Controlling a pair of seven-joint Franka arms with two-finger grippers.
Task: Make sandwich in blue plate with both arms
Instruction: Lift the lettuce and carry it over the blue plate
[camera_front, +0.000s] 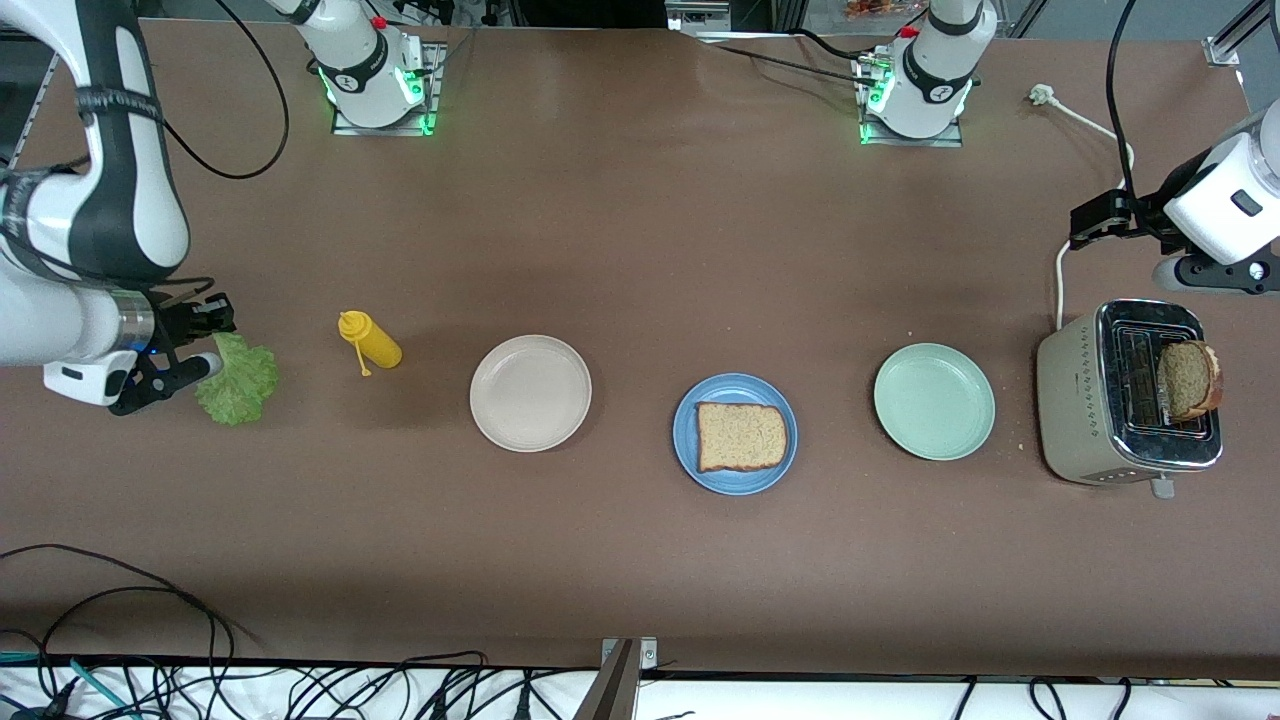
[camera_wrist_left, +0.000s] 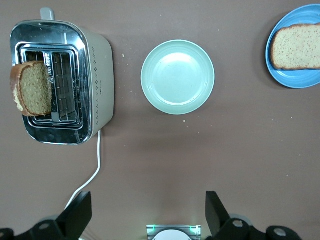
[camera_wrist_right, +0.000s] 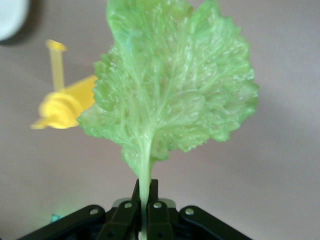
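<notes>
A brown bread slice (camera_front: 740, 436) lies flat on the blue plate (camera_front: 735, 484) in the middle of the table. A second slice (camera_front: 1188, 378) stands up out of the toaster (camera_front: 1075, 400). At the right arm's end, my right gripper (camera_front: 205, 365) is shut on the stem of the green lettuce leaf (camera_front: 238, 380), well above the table. In the right wrist view the stem runs between the shut fingers (camera_wrist_right: 156, 197) and the lettuce leaf (camera_wrist_right: 170, 85) fans out ahead. My left gripper (camera_wrist_left: 147, 215) hangs open and empty over bare table beside the toaster (camera_wrist_left: 100, 75).
A yellow squeeze bottle (camera_front: 372, 342) lies next to the lettuce. A cream-white plate (camera_front: 530, 392) and a mint-green plate (camera_front: 934, 401) flank the blue plate, both empty. The toaster's white cord (camera_front: 1062, 270) runs toward the left arm's base.
</notes>
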